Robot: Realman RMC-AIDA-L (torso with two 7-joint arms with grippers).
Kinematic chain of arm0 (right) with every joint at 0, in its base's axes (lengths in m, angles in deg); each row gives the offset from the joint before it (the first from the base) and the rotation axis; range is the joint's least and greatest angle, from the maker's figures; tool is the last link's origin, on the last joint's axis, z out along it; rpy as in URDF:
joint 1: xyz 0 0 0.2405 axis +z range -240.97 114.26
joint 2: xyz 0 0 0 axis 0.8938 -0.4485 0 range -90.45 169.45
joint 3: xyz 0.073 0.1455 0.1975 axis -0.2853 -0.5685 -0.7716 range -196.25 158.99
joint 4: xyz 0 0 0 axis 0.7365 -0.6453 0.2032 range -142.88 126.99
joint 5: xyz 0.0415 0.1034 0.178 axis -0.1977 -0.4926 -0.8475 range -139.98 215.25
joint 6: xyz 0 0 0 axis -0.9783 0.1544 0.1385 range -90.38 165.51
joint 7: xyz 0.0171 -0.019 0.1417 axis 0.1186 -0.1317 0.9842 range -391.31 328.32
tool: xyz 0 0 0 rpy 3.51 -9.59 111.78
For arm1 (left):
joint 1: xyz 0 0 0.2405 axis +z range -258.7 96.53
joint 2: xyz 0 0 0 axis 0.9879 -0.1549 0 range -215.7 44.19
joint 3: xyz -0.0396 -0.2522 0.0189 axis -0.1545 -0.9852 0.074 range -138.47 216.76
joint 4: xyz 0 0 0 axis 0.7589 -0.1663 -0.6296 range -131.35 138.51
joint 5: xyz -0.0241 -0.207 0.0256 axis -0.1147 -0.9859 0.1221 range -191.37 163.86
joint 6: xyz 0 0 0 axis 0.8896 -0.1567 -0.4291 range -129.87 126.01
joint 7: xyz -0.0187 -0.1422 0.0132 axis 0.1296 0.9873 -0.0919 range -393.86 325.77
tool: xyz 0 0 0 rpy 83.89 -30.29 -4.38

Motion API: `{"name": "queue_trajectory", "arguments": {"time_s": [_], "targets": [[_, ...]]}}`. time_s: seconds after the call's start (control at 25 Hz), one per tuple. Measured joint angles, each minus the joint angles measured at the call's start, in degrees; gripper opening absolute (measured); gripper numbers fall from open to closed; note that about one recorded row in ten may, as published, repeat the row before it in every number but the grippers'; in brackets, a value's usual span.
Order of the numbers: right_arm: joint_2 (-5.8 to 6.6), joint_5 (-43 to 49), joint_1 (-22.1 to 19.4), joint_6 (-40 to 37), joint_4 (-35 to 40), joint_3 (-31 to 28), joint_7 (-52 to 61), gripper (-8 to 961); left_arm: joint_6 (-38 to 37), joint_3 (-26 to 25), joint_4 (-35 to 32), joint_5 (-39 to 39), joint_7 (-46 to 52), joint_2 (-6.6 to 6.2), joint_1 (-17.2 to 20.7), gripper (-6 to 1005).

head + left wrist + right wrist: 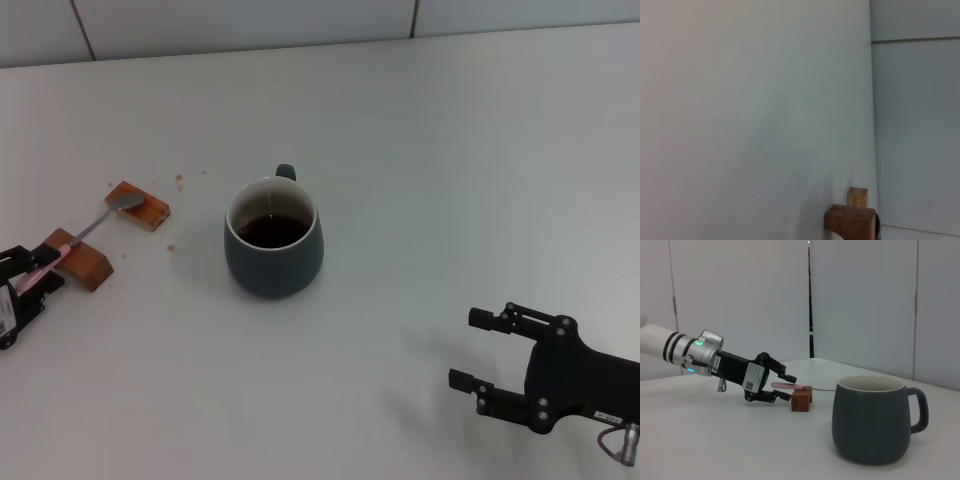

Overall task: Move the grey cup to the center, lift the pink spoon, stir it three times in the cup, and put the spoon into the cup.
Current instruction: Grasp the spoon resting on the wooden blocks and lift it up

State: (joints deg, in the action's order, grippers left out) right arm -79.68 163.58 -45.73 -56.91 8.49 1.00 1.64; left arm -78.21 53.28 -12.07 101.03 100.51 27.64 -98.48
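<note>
The grey cup [272, 240] stands near the table's middle, holding dark liquid, with its handle turned to the far side. It also shows in the right wrist view [872, 420]. The pink spoon [97, 224] lies across two wooden blocks at the left, its metal bowl on the far block. My left gripper [48, 268] is at the left edge, closing, with its fingers on either side of the spoon's pink handle [797, 387]. The right wrist view shows this left gripper [789, 388] level with the handle. My right gripper [465, 349] is open and empty at the front right.
The near wooden block [88, 266] and the far block [140, 205] hold the spoon up off the white table [420, 170]. Both blocks show in the left wrist view [852, 222]. Small reddish crumbs [179, 180] lie near the far block. A panelled wall [250, 20] backs the table.
</note>
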Motion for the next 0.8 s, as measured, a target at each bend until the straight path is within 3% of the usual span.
{"name": "queue_trajectory", "arguments": {"time_s": [0.8], "targets": [[0.0, 0.11, 1.15, 1.31, -0.25, 0.03, 0.1, 729, -2.33, -2.17, 0.11, -0.54, -2.25, 0.44, -0.17, 222]]}}
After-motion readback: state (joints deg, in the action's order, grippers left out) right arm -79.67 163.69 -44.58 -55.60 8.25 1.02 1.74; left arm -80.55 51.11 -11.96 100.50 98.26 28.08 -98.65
